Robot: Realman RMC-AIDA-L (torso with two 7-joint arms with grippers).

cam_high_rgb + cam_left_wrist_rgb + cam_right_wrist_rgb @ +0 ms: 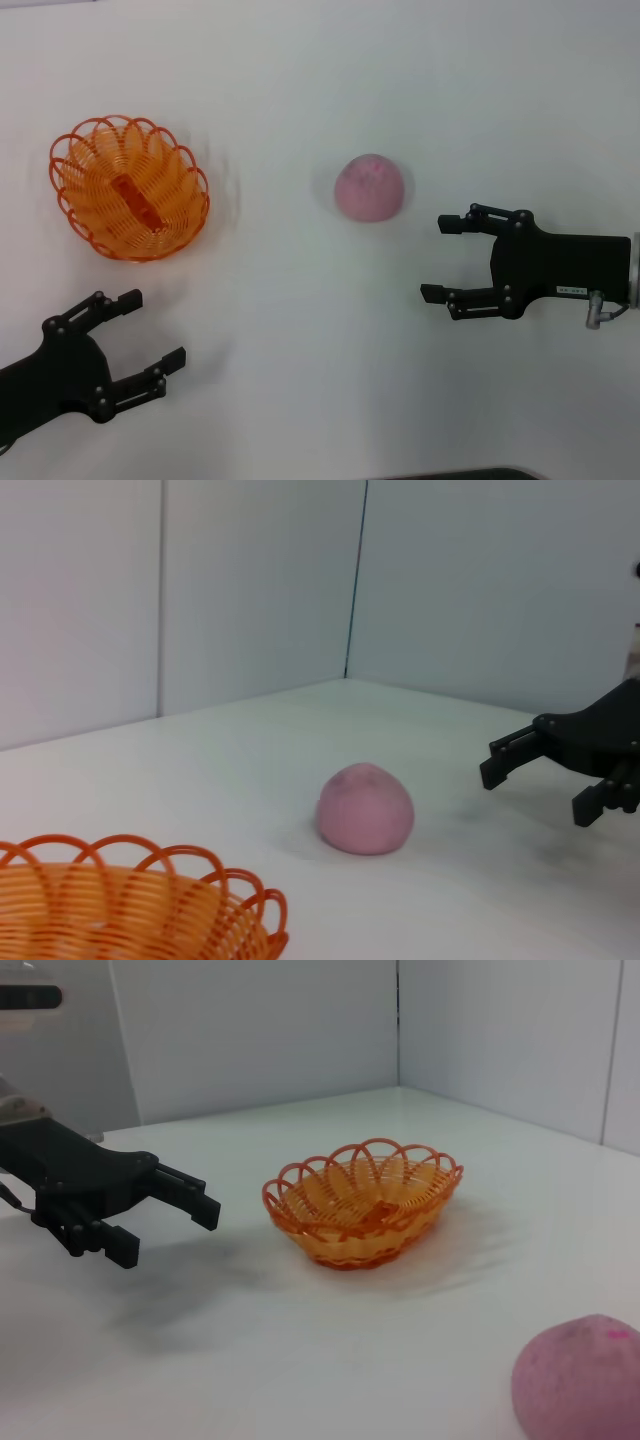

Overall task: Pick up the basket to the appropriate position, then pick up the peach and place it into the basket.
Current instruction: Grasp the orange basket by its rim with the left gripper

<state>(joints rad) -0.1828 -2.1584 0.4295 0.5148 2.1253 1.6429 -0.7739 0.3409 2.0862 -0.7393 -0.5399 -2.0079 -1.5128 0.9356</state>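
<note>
Basket first: in my head view the oval orange basket of looped wire with its scalloped rim (130,188) is sitting on the white table (300,330), far over on my left side. I am holding my left gripper (152,327) near it on the side toward me, fingers spread wide and touching nothing. The round matte pink peach (371,187) is resting near the middle, well apart from the basket, and I am keeping my right gripper (438,258) just beside it, jaws also wide and holding nothing.

From my left wrist view, the basket's rim (140,865) is showing close by, the peach (365,808) is lying beyond it on the table, and my right gripper (535,780) is hanging open off to one side of the fruit.

From my right wrist view, the basket (362,1201) is standing upright, with my open left gripper (165,1226) near it and the peach (580,1377) close in the foreground.

Judging by this, I am at the very start: the basket is not yet grasped, and the peach is still to be placed.
</note>
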